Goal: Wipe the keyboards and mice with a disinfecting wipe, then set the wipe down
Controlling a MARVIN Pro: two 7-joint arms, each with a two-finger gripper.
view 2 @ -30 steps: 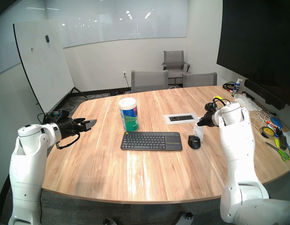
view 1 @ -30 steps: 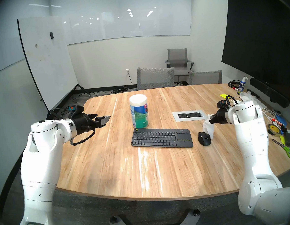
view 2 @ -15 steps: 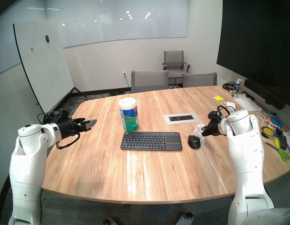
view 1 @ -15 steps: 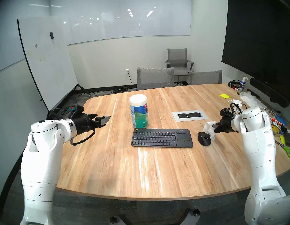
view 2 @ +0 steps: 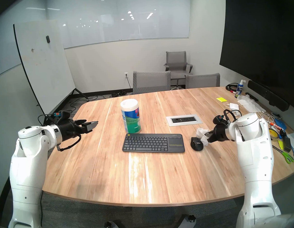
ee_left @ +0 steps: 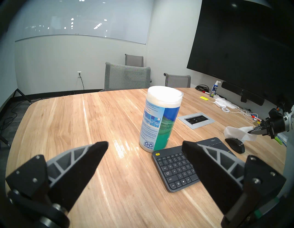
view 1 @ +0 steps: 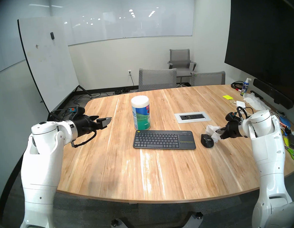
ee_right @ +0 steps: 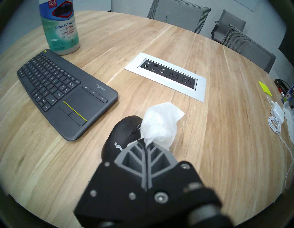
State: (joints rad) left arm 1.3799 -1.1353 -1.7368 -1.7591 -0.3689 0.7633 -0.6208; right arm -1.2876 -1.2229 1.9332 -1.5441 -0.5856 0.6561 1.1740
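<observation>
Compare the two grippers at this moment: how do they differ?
The left gripper is open and empty; the right gripper is shut on the wipe. The left hangs beside the canister; the right sits by the mouse. Both share black fingers.

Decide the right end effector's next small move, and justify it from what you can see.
Probably ease the right end effector down and left, dragging the crumpled white wipe across the rounded black mouse. It is shut on the wipe, which hangs at the mouse's right edge, barely covering it.
</observation>
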